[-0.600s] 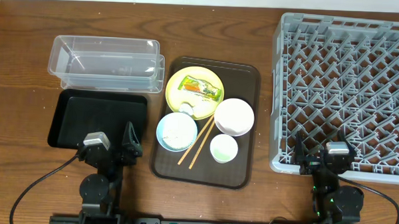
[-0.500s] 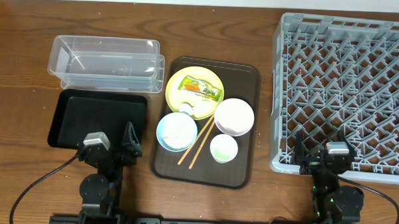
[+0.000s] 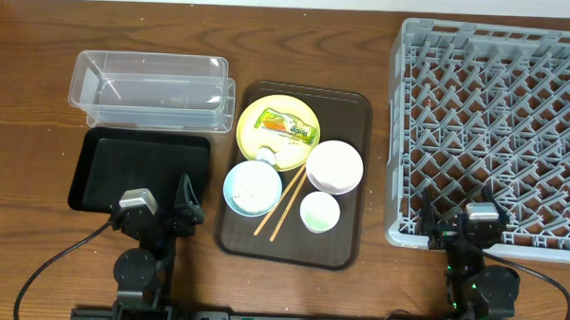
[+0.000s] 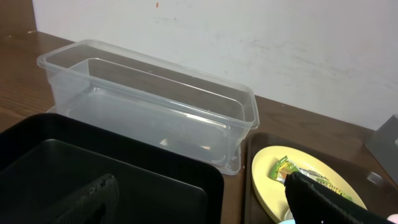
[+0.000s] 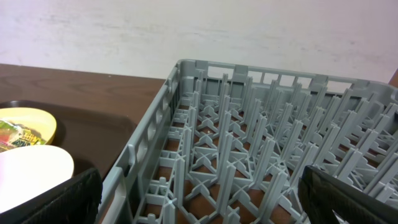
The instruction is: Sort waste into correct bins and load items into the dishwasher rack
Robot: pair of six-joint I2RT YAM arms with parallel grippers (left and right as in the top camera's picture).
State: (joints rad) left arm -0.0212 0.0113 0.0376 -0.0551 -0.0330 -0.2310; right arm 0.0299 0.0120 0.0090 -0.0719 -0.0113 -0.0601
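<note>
Left gripper (image 3: 162, 210) is hanging spread wide and empty by the black tray's (image 3: 94, 172) near edge, right gripper (image 3: 460, 223) is gaping empty at the dishwasher rack's (image 3: 495, 120) near edge, and the snack wrapper (image 3: 286, 125) is lying on the yellow plate (image 3: 253, 109) on the brown serving tray (image 3: 351, 115) between them.

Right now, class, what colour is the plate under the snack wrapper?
Yellow: the round plate under the yellow-green snack wrapper shows best in the overhead view.
</note>
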